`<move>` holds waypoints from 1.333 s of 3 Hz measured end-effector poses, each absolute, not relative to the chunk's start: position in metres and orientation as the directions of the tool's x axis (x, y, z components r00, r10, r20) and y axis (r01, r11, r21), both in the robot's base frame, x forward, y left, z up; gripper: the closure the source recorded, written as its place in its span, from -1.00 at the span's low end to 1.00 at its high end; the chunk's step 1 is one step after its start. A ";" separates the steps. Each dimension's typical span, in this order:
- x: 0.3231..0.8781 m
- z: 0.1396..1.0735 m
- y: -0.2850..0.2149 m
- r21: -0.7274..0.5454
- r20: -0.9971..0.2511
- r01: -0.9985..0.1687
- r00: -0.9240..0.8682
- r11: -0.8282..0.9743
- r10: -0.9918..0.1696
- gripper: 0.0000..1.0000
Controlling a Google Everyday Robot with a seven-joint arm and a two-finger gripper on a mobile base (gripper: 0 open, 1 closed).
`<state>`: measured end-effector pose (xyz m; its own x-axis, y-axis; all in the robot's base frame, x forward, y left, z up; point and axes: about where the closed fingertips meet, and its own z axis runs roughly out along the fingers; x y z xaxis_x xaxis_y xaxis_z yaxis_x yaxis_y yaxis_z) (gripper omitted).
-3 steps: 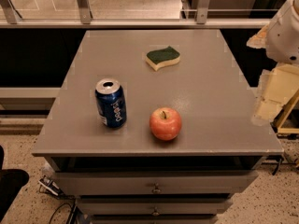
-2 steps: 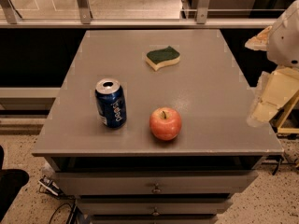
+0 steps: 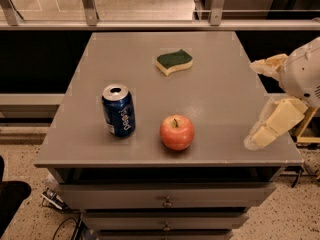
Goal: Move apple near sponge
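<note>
The red-orange apple (image 3: 177, 132) stands near the front edge of the grey table (image 3: 220, 94), right of middle. The sponge (image 3: 174, 62), green on top with a pale yellow layer below, lies flat farther back, well apart from the apple. My gripper (image 3: 257, 104) reaches in from the right edge of the view, over the table's right front corner. Its cream fingers (image 3: 274, 125) are spread open and hold nothing. It is well to the right of the apple and touches nothing.
A blue soda can (image 3: 118, 110) stands upright left of the apple, a short gap between them. The table has drawers (image 3: 166, 201) below its front edge. A rail with metal posts (image 3: 88, 4) runs behind the table.
My gripper has moved a little left and down, further over the table's right front corner. The apple, sponge and can have not moved.
</note>
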<state>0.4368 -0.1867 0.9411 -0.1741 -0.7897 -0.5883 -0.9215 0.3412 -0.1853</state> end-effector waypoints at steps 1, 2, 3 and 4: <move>0.442 0.919 -0.166 -0.118 -0.711 -0.933 -0.160 0.341 -0.684 -1.00; 0.446 0.899 -0.151 -0.057 -0.796 -0.941 -0.158 0.333 -0.584 -1.00; 0.449 0.879 -0.137 -0.020 -0.859 -0.953 -0.138 0.302 -0.493 -1.00; 0.451 0.867 -0.113 -0.017 -0.895 -0.973 -0.088 0.231 -0.438 -1.00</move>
<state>0.4512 -0.1134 0.8671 -0.0883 -0.4380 -0.8946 -0.9727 0.2313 -0.0172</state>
